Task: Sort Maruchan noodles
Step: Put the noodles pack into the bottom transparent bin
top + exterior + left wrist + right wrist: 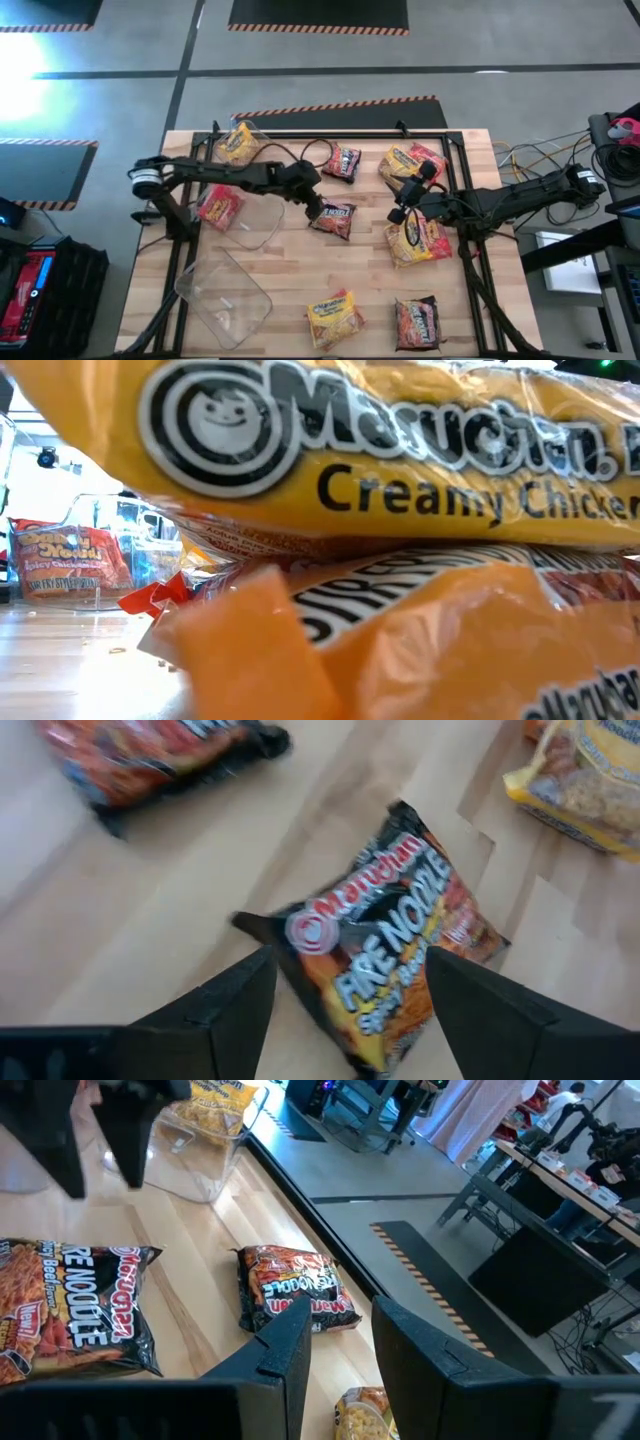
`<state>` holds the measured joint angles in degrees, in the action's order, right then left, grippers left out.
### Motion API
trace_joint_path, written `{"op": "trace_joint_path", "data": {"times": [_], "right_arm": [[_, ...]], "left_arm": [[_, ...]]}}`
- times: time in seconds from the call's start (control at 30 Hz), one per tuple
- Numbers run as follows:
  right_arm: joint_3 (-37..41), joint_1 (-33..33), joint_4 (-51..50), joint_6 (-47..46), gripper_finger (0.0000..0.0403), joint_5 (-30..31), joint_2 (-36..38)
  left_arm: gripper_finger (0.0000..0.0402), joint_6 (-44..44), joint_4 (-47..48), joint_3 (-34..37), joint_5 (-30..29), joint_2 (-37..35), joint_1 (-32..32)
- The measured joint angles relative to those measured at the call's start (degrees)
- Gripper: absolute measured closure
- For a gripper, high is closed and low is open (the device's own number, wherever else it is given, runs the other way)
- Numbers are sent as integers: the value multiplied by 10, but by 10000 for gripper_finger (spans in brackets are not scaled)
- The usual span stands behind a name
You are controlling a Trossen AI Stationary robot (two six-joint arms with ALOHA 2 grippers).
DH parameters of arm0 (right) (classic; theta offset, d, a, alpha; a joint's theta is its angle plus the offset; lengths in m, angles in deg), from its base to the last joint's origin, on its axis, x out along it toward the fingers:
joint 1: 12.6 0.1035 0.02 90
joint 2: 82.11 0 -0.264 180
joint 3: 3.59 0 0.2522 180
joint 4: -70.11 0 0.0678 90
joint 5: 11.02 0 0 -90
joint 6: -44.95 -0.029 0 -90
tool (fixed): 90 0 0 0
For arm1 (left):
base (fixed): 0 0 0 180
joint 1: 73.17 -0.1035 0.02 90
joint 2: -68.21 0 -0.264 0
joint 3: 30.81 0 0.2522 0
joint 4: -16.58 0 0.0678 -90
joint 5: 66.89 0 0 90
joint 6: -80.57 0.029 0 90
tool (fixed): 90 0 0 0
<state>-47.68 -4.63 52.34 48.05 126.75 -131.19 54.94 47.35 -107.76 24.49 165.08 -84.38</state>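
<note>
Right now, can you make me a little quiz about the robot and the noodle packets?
1. True or false: the left gripper is open over a dark Fire Noodle packet.
2. Which colour is the packet in the top-left clear bin: A yellow, B blue?
3. Fill in: the right gripper holds ____.

Key: 1 true; 2 A, the yellow packet; 3 nothing.

From bench height, a yellow packet (400, 450) pressed against the lens blocks nearly everything, its edges cut off, and an orange packet (450, 650) below it is a blur. My left wrist camera smears the black packet (385, 935) under my left claw (345, 995), its lower end showing between my fingers (235, 1005).
</note>
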Motion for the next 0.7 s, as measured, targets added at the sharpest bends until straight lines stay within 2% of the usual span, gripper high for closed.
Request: {"op": "trace_joint_path", "data": {"times": [0.4,0.5,0.7], "right_arm": [[0,0,3,-7,303,-2,0],[0,0,41,-36,303,-4,-2],[0,0,113,-22,303,-13,-1]], "left_arm": [[165,-93,-6,-16,13,59,0],[165,-118,-7,-16,13,66,-3],[165,-144,-12,-16,11,78,-12]]}}
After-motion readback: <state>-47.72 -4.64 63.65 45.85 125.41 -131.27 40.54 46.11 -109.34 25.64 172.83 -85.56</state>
